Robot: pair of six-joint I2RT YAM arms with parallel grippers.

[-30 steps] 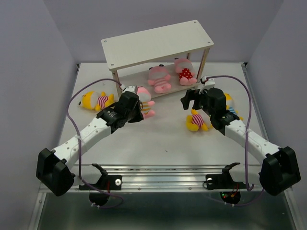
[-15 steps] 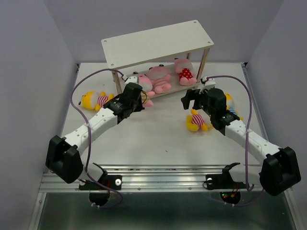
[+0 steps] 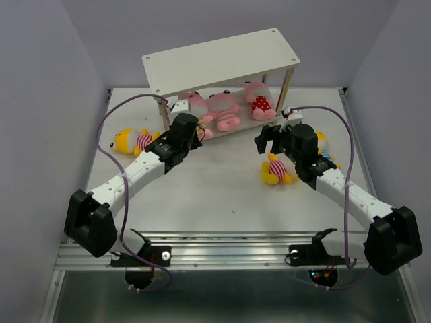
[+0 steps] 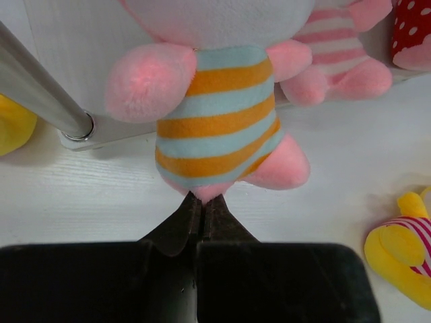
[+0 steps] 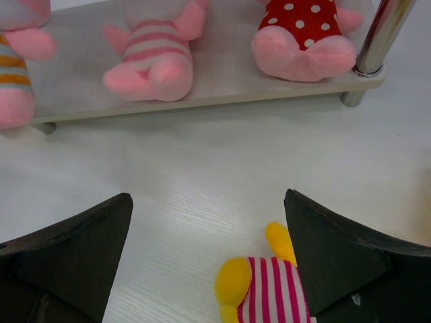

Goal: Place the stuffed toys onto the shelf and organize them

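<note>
Snugly between left fingers, striped pink toy

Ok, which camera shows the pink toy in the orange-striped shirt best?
Left wrist: the toy fills the frame, its bottom pinched by the left gripper. From the top it's small and partly hidden by the gripper. The right wrist catches only its edge.

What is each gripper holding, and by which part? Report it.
The left gripper is shut on the pink toy in the orange-and-blue striped shirt, pinching its bottom edge between the legs. The right gripper is open and holds nothing.
</note>
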